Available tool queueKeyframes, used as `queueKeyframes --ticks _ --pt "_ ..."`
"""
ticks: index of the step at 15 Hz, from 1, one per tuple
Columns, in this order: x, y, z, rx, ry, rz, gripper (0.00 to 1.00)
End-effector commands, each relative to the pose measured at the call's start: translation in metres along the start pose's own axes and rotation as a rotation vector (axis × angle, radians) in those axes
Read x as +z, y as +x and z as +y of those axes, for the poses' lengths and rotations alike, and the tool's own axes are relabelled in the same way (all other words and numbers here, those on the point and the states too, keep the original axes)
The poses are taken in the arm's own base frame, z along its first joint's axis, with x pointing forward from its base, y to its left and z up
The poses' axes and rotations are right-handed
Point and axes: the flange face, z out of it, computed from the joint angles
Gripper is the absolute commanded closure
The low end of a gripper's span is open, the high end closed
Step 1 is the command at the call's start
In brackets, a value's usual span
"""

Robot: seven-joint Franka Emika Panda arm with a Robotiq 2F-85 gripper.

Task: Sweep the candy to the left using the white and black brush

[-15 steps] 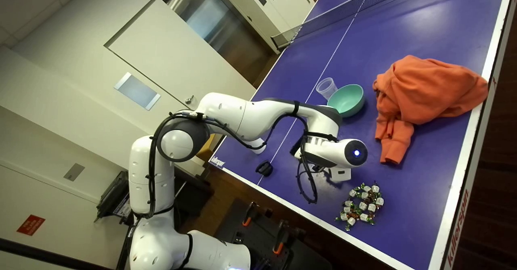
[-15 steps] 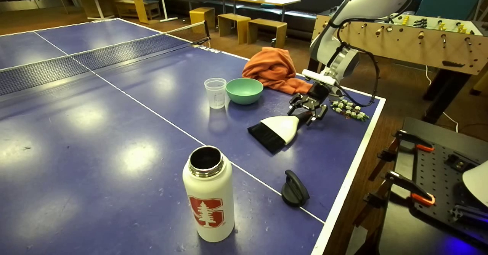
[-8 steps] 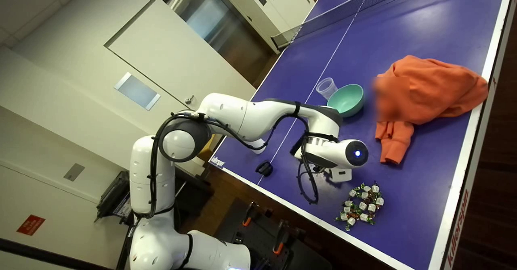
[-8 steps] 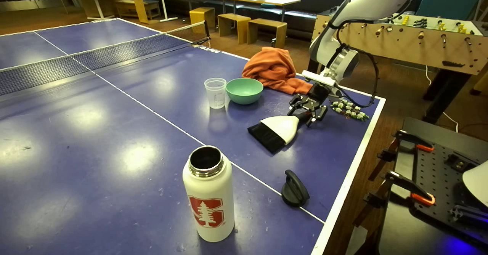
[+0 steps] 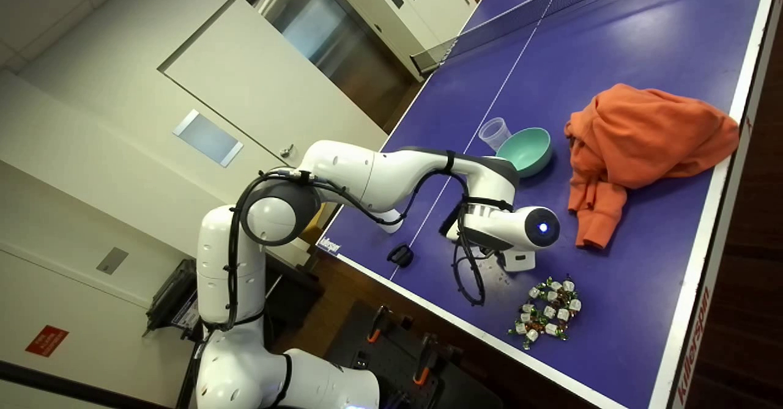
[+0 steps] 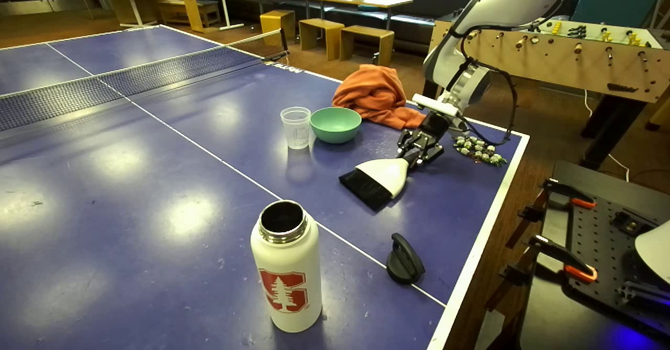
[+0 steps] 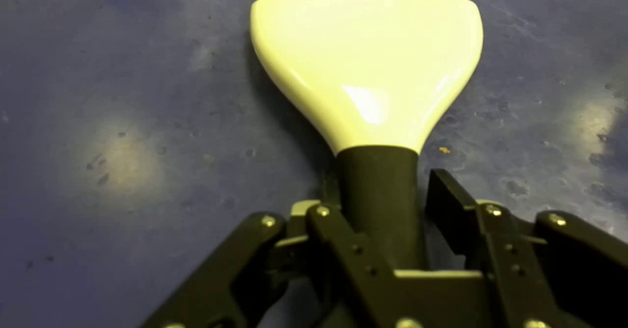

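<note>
Find, in the wrist view, the claw (image 7: 383, 189) set around the black handle of the brush (image 7: 373, 112), with a finger close on either side and a sliver of gap at three o'clock; impossible to say whether gripping it. At twelve from there, see the white head and dark bristles, lying on the table (image 7: 162, 97). In an exterior view, reading the clock from the claw, find the same head pointing toward eight and, at three, the candy (image 6: 479, 148), whitish and green, loosely bunched near the table's edge, well apart from the bristles. At half past nine, see a green bowl (image 6: 336, 130) and, just beside it, close to nine, a clear cup (image 6: 297, 129). At half past ten, spot a crumpled orange sweatshirt (image 6: 370, 92). At six, note a black lid (image 6: 404, 265); at half past seven, a white bottle (image 6: 289, 282), upright and uncapped. Farther off, at two, make out a foosball table (image 6: 549, 62).
</note>
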Motion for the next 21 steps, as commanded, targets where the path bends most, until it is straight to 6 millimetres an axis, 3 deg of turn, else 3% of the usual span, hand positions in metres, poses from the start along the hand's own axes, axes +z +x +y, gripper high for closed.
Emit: queueKeyframes --ticks 1,2,5,10,17,21 --pt "0.002 0.002 -0.003 0.013 -0.01 0.008 0.79" --pt "0.002 0.001 -0.003 0.012 -0.009 0.007 0.88" --pt "0.002 -0.004 -0.001 0.014 -0.01 0.012 0.88" --pt "-0.023 -0.037 0.014 0.013 0.012 0.051 0.88" --pt "-0.078 -0.074 0.038 -0.009 0.059 0.119 0.88" --pt "-0.115 -0.086 0.061 0.083 0.161 0.113 0.88"
